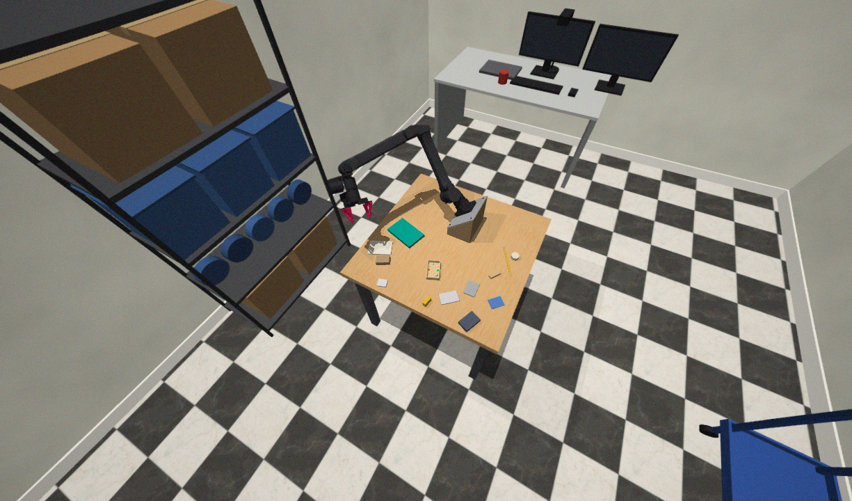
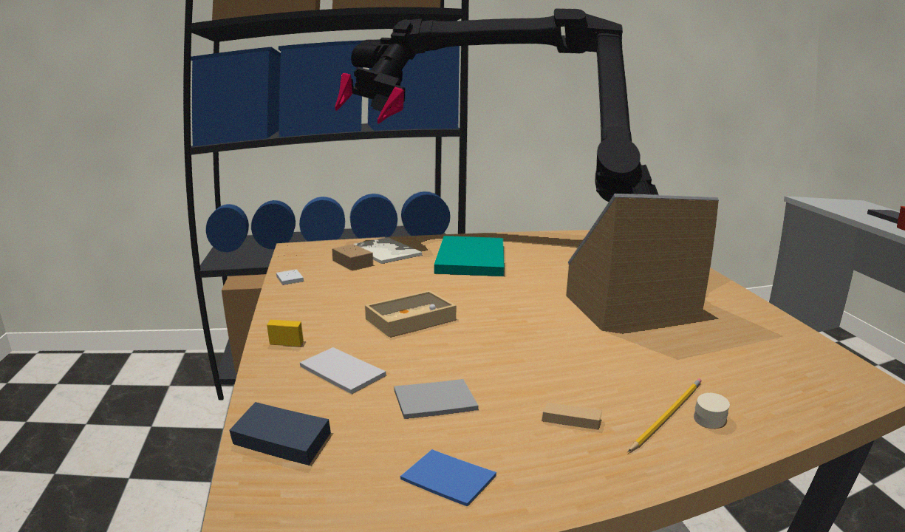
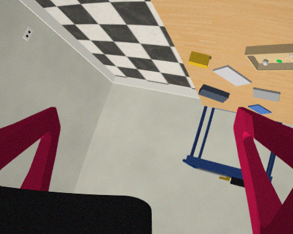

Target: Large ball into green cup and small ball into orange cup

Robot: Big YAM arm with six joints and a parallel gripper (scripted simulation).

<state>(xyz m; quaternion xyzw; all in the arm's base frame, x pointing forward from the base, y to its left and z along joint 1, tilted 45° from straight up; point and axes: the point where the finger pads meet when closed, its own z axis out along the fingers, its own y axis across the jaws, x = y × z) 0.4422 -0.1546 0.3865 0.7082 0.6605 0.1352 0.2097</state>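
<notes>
The wooden puzzle (image 2: 410,312) is a small shallow wooden box lying flat near the middle of the table; it also shows in the top view (image 1: 433,269) and in the wrist view (image 3: 274,56). Inside it I see a green spot (image 3: 279,61), an orange spot (image 2: 403,309) and a small pale ball. My gripper (image 2: 369,97) has red fingers, is open and empty, and hangs high in the air beyond the table's far left edge, close to the shelf; it also shows in the top view (image 1: 356,211). It is far from the puzzle.
A metal shelf (image 2: 323,132) with blue bins stands just behind the gripper. On the table lie a teal block (image 2: 470,255), a large wooden wedge (image 2: 643,262), a yellow block (image 2: 284,332), several flat tiles, a pencil (image 2: 664,414) and a pale disc (image 2: 711,409).
</notes>
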